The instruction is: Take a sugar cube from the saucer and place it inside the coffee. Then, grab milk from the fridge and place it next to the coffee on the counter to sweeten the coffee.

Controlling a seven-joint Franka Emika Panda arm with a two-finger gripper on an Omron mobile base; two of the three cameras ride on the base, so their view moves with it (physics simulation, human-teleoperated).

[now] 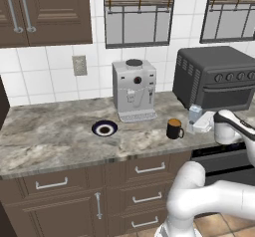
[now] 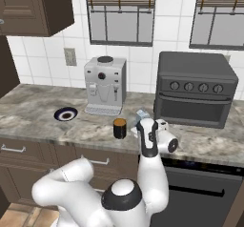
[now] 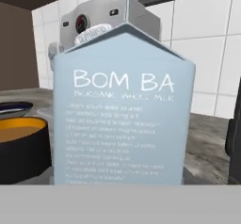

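The pale blue gabled milk carton point(image 3: 123, 110) is seen standing just right of the black coffee mug point(image 1: 174, 129); whether the gripper point(image 1: 202, 126) clamps it cannot be told.

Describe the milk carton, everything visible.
The milk carton is pale blue-white and rectangular with a gabled top; its front reads "BOM BA" over lines of small faint text. It stands upright on the counter, just right of the coffee mug and in front of the toaster oven. The end effector is at it; whether it grips is unclear.
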